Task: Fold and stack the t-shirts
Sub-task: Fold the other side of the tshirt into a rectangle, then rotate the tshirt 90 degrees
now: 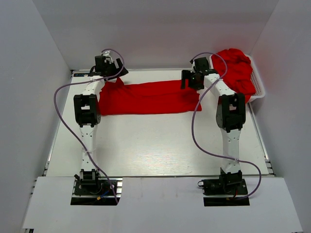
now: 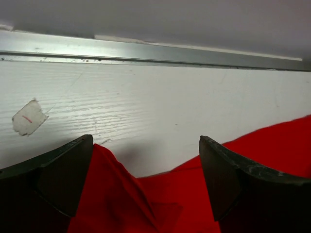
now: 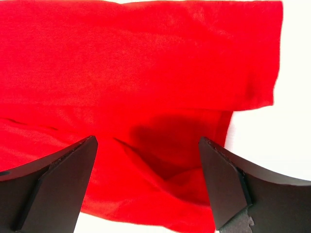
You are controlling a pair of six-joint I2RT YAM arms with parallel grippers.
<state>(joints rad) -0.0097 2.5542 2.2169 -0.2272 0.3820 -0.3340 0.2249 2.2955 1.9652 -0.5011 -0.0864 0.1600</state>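
Risk: the left gripper [image 2: 146,140] has only a raised ridge of the spread t-shirt [image 1: 146,97] by its left finger, so closing here may pinch one layer or slip off, skewing the fold against the end under the right gripper [image 3: 148,141]. Both jaws stand wide apart and hold nothing — red cloth lies between and under them, contact unclear. Beyond the right jaws, the other t-shirts [image 1: 238,68] sit heaped in the basket [image 1: 260,92].

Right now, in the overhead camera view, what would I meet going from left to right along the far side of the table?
The left gripper → spread-out red t-shirt → right gripper → heap of red t-shirts → right rim of the white basket holding that heap.
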